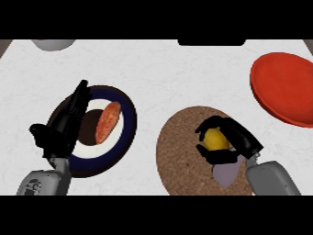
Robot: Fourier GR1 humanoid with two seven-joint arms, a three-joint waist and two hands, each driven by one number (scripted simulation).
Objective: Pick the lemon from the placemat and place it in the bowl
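Small yellow lemon (pixel 215 137), clamped in my right hand's (pixel 245 141) curled fingers at the round brown cork placemat (pixel 182 153); red round bowl (pixel 291 89) far right; my left hand (pixel 62 126), fingers straight, over a dark blue plate's (pixel 125 133) left edge.

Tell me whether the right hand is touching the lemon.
Touching. In the head view the fingers of the right hand curl round the lemon, covering its top and lower edge with no gap.
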